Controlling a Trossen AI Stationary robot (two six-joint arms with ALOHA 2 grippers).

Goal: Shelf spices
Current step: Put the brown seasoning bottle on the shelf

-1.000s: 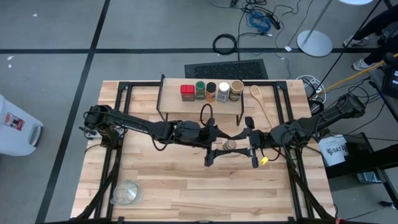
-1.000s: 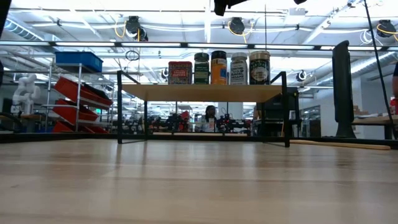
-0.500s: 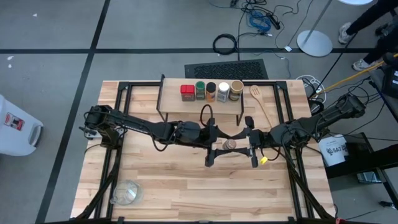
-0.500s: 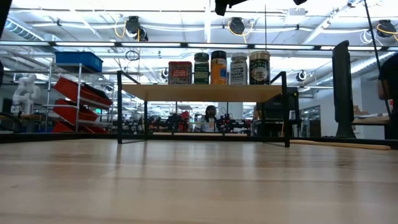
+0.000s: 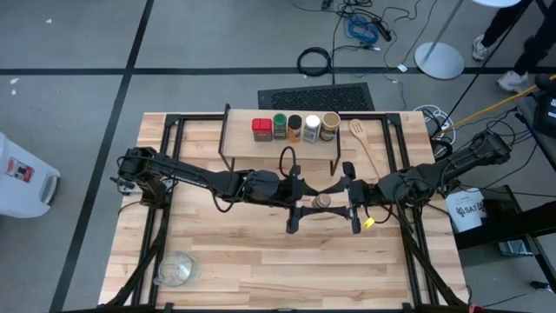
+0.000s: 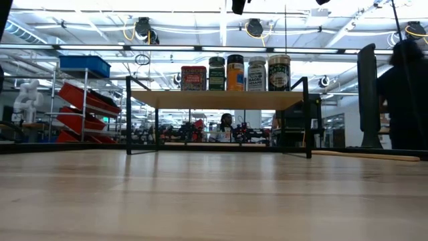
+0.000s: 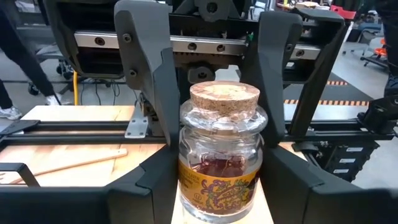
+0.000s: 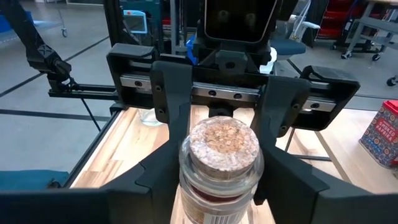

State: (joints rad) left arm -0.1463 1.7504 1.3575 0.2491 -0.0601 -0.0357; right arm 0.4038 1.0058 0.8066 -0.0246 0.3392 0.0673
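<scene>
- The jar (image 7: 221, 155) hangs between both grippers above the table's middle, just in front of the shelf (image 5: 278, 146).
- Left gripper (image 5: 301, 202) and right gripper (image 5: 346, 201) both close on its glass body, one from each side.
- You should expect smooth, breakable glass; grip the body, not the cork (image 8: 224, 144).
- It holds reddish strands.
- Five spices (image 5: 294, 127) line the shelf's back edge.

On the table we see a wooden spoon (image 5: 366, 147) lying near the back right corner, and a clear glass bowl (image 5: 176, 269) near the front left corner — the two are well apart. Behind the table a black mat (image 5: 316, 96) lies on the floor. A person (image 6: 406, 94) stands at the right — dark clothes.
</scene>
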